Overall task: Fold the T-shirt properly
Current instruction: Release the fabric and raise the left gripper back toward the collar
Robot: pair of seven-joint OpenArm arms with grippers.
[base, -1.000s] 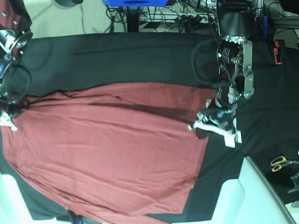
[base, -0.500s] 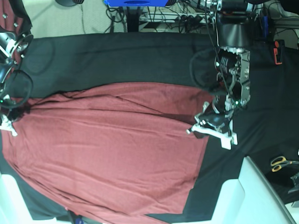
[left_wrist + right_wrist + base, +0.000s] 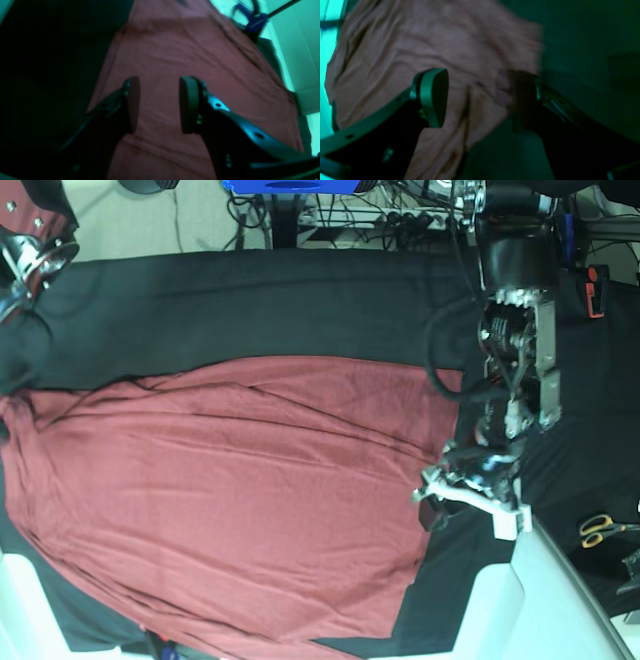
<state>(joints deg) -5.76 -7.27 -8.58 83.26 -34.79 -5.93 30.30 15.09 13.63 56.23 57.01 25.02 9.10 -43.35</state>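
Base view shows the T-shirt spread wide and mostly flat across the black-covered counter, with long shallow creases running along its length and one edge lying just beside the left gripper at the right of that view. Seen from the left wrist camera, that gripper's jaws stand partly apart with nothing between them, hovering over the red cloth near its border with the black covering. The right gripper also has its jaws spread well apart in its own wrist view, empty, above a bunched, rumpled part of the shirt near its edge; that picture is blurred, so whether a pad brushes the fabric cannot be told, and in the base view this gripper sits at the far left edge, barely visible. With both grippers free of the cloth, the risks lie in the next grasp. The knit looks thin and limp, so a pinch taken too deep could catch the black covering as well and drag it along; a pinch too shallow could slip off as the cloth is lifted. The bunching near the right gripper could be folded in as a hidden lump if it is not smoothed first. If the two arms take hold at uneven points, the fold line would likely run skewed and the existing creases would set into it.
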